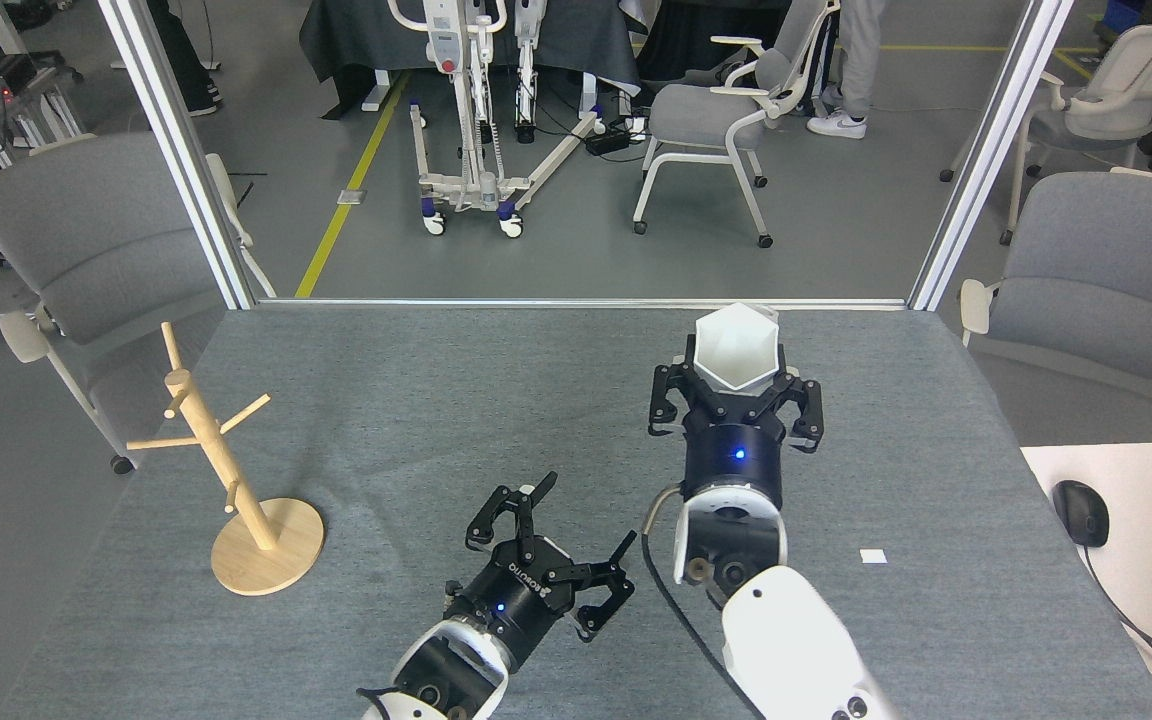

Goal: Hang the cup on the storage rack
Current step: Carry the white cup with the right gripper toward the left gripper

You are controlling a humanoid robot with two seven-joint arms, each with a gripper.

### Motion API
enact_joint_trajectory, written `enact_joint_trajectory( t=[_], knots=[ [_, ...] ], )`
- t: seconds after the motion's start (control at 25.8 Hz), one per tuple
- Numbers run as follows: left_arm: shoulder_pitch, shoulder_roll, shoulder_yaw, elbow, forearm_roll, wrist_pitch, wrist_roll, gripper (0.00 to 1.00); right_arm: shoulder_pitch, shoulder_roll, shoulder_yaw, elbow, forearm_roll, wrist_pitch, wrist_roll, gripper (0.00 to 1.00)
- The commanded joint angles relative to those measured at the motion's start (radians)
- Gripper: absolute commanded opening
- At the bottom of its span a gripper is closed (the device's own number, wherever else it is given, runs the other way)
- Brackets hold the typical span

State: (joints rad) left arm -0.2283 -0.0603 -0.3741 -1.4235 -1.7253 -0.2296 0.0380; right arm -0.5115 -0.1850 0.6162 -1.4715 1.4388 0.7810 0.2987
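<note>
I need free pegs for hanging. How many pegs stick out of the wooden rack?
5 visible on the storage rack: one up-left near the top, one long leftward, one up-right, one short near the top, one short low on the post. Others may be hidden.

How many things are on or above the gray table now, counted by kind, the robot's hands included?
Cup: 1, white, held in the right hand
Storage rack: 1, wooden
Small white square piece: 1
Robot hands: 2; the left hand is open and empty
Total: 5

Left gripper (580, 534) jaws spread wide
</note>
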Motion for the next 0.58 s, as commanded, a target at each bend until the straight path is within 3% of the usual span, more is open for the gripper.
enact_joint_trajectory(
  t=[0.0,0.23,0.54],
  knots=[
    [-0.089,-0.009,-0.035,0.072,-0.010,-0.014,0.000,0.99,-0.045,0.025,0.178,0.003,0.005,0.198,0.122,0.14],
    [-0.157,-0.018,-0.035,0.146,-0.003,-0.094,-0.003,0.99,-0.071,0.058,0.235,0.026,0.003,0.254,0.168,0.14],
    [-0.198,-0.047,-0.029,0.199,0.006,-0.099,-0.009,0.99,-0.071,0.095,0.295,0.073,0.000,0.250,0.237,0.14]
  ],
)
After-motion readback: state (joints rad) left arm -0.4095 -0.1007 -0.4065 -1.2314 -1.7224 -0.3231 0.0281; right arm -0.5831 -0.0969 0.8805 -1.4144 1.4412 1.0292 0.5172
